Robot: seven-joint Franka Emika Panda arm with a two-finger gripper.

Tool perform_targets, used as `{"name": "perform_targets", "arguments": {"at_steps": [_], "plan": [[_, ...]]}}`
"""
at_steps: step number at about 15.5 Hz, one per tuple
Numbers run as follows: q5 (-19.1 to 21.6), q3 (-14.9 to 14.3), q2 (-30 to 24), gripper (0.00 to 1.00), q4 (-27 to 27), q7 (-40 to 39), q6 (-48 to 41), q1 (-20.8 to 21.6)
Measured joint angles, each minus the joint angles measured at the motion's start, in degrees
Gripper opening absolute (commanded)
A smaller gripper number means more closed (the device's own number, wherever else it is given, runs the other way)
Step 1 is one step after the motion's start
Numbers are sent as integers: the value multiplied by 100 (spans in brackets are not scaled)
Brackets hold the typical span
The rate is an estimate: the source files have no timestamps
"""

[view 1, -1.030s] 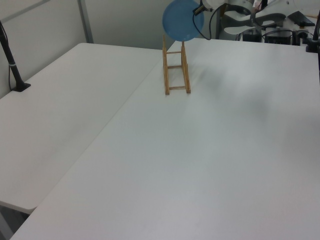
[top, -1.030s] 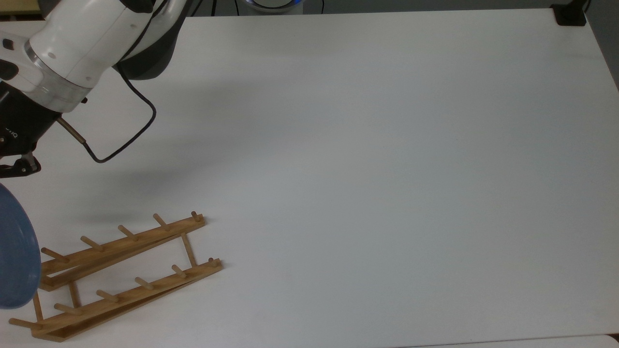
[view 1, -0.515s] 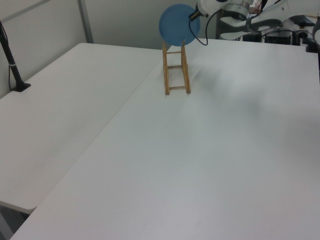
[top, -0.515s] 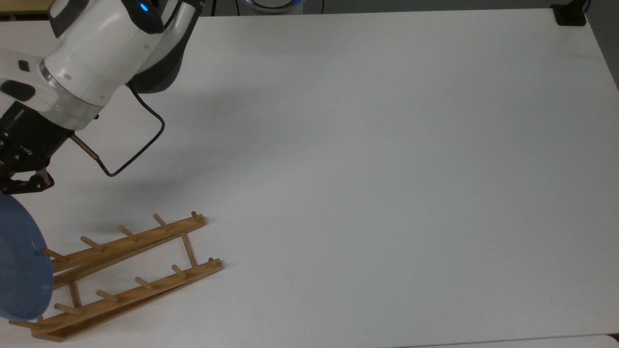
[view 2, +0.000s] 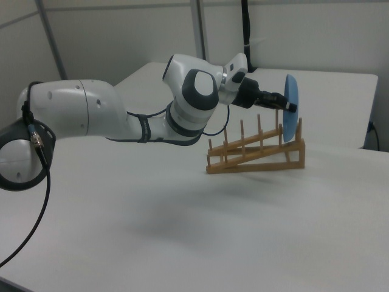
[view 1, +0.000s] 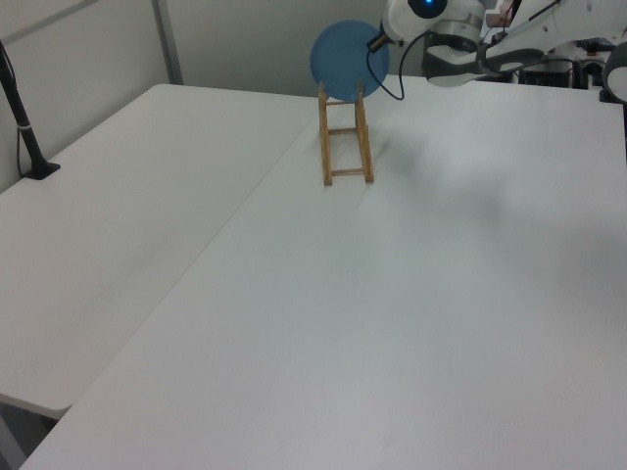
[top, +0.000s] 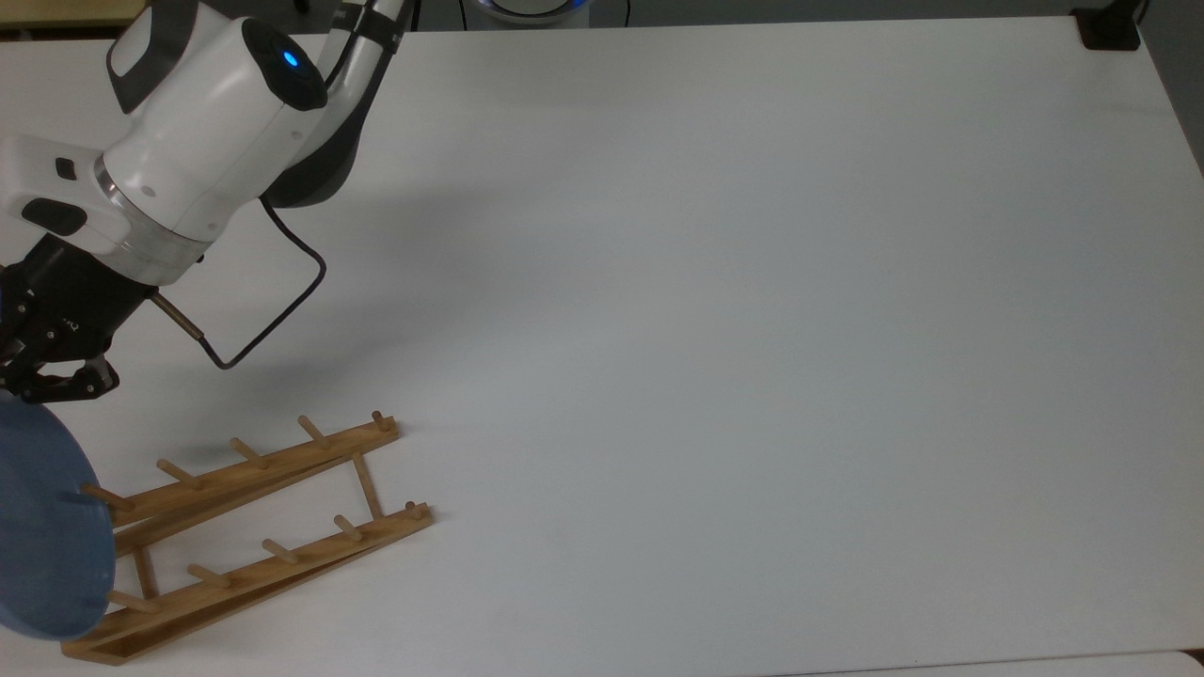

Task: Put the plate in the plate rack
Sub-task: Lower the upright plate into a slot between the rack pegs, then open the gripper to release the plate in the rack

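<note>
Top view: the plate (top: 47, 527) stands on edge at the far left end of the plate rack (top: 249, 531), its lower part overlapping the last pegs there. The gripper (top: 42, 385) is pinching the plate's upper rim. Honestly the risk I see here is the rim coming down on top of a peg instead of between two, which would tip the plate or shove the rack along the table (top: 752, 329).

Left view: the plate (view 1: 349, 60) sits over the rack's (view 1: 345, 137) far end, with the gripper (view 1: 377, 43) on its right edge. It looks roughly centred across the two rails, but if it's skewed even a bit, one side could miss its slot and the plate would twist when let go.

Right view: best angle imo. The plate (view 2: 291, 115) is nearly upright at the raised right end of the rack (view 2: 255, 152), gripper (view 2: 285, 106) clamped on its rim from the left. I can't tell if it's seated yet. Being the end slot, an early release could let it flop off the right end onto the table.
</note>
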Motion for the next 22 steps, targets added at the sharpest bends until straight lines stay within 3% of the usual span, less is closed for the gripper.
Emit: {"name": "perform_targets", "arguments": {"at_steps": [3,5,8,12,15,16,18,19,20,22], "plan": [[0,0,51,27,8,177,135,-13],[0,0,75,29,16,216,146,-13],[0,0,106,40,35,236,148,-13],[0,0,121,42,50,316,151,-13],[0,3,122,51,142,806,182,-7],[18,39,116,58,205,1002,215,-6],[216,253,40,77,311,1251,257,-10],[444,408,-57,94,322,1269,257,-11],[644,556,-178,100,312,1269,257,-16],[876,922,-525,100,144,1268,248,-39]]}}
